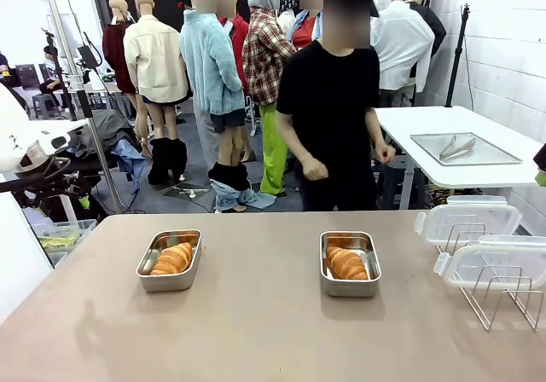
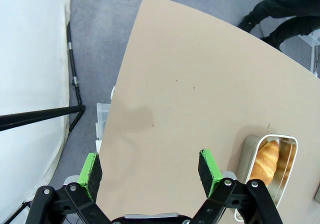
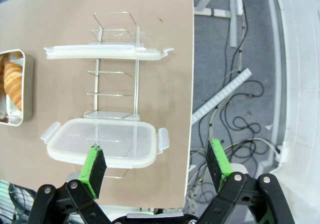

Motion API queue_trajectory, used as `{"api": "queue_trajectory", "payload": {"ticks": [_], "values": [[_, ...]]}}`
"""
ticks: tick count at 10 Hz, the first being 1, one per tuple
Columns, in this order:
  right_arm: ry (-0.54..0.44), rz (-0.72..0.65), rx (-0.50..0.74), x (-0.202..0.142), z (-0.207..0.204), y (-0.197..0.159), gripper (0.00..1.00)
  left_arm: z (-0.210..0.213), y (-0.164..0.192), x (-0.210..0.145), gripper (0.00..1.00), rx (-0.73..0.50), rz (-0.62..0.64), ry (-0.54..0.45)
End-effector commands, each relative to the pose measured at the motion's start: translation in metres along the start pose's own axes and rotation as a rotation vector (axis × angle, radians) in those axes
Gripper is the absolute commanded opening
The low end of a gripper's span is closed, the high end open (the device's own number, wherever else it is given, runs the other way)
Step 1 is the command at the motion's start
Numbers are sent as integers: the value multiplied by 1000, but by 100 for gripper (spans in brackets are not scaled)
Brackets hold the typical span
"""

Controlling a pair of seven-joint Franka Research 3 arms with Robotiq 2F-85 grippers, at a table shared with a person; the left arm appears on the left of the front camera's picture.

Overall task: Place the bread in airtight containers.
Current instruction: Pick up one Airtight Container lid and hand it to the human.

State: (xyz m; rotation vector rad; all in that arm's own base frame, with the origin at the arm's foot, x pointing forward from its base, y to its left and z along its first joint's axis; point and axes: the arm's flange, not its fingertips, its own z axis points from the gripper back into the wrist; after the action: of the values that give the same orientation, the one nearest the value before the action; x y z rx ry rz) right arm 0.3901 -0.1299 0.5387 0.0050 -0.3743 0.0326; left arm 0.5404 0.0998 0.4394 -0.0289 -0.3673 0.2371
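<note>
Croissants (image 1: 173, 257) in steel tins (image 1: 167, 284), lids (image 1: 469, 222) on rack (image 1: 490, 300)

I'm looking across a tan tabletop (image 1: 256, 331) into a cluttered room with a grey floor (image 2: 100, 24). A white painted brick wall (image 1: 503, 41) runs along the right. A white table (image 1: 401, 130) stands near it, beside a black stand (image 1: 459, 49).

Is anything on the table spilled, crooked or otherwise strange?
Nothing is spilled or damaged. The left tin sits slightly turned, the right tin straight; each holds a croissant. Both lids rest on the wire rack, not yet on tins.
</note>
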Motion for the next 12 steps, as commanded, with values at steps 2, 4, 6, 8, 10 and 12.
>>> {"api": "queue_trajectory", "payload": {"ticks": [2,4,6,8,10,12], "values": [[2,14,-13,0,1,-1,100,2,1,1,100,9,-5,-8],[2,14,-13,0,1,-1,100,2,1,1,100,9,-5,-8],[2,14,-13,0,1,-1,100,2,1,1,100,9,-5,-8],[2,14,-13,0,1,-1,100,2,1,1,100,9,-5,-8],[2,14,-13,0,1,-1,100,2,1,1,100,9,-5,-8],[2,14,-13,0,1,-1,100,2,1,1,100,9,-5,-8]]}}
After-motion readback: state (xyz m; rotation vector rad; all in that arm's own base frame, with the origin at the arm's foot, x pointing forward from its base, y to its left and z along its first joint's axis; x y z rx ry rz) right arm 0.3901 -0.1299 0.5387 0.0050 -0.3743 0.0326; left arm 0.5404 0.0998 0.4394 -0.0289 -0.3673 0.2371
